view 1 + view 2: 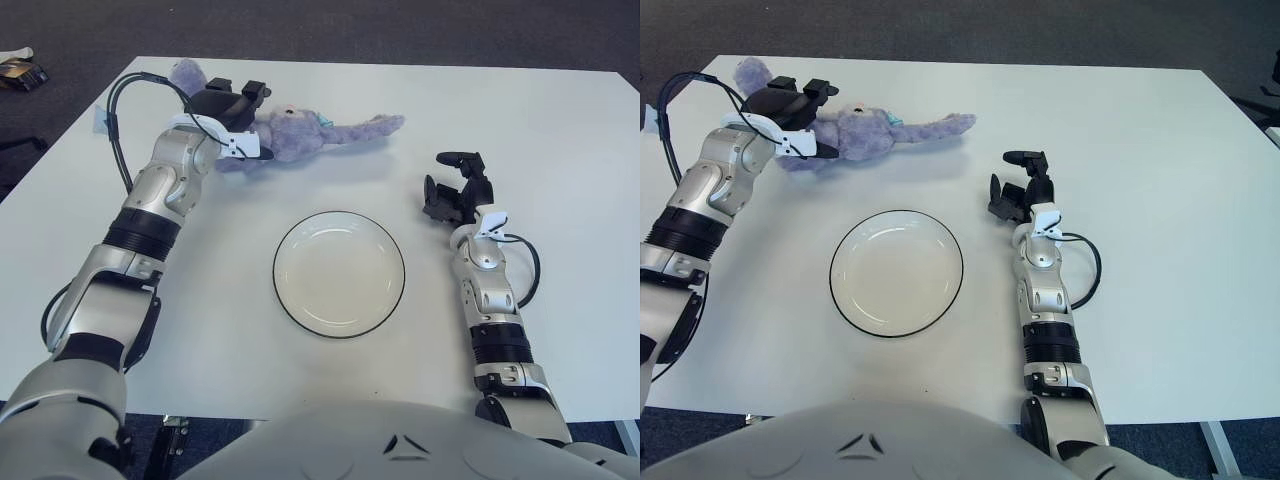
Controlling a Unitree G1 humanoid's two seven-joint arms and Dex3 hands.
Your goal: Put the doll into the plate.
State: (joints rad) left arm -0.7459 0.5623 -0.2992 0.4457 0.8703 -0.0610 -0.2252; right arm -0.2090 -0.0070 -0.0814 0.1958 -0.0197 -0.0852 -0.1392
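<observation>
Fingers of the left hand [228,103] spread over the purple plush doll [300,135] should close round its body before lifting toward the empty plate [339,273] nearer the robot.

left hand [790,105] over doll [865,133], plate [840,258] empty

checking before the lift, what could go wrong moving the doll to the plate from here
1. The left hand sits over one end of the doll; its long limbs trail toward the right, so they may drag or hang over the plate rim.
2. Whether the fingers really hold the doll is not clear, so it may slip when lifted.
The right hand shows right of the plate.
</observation>
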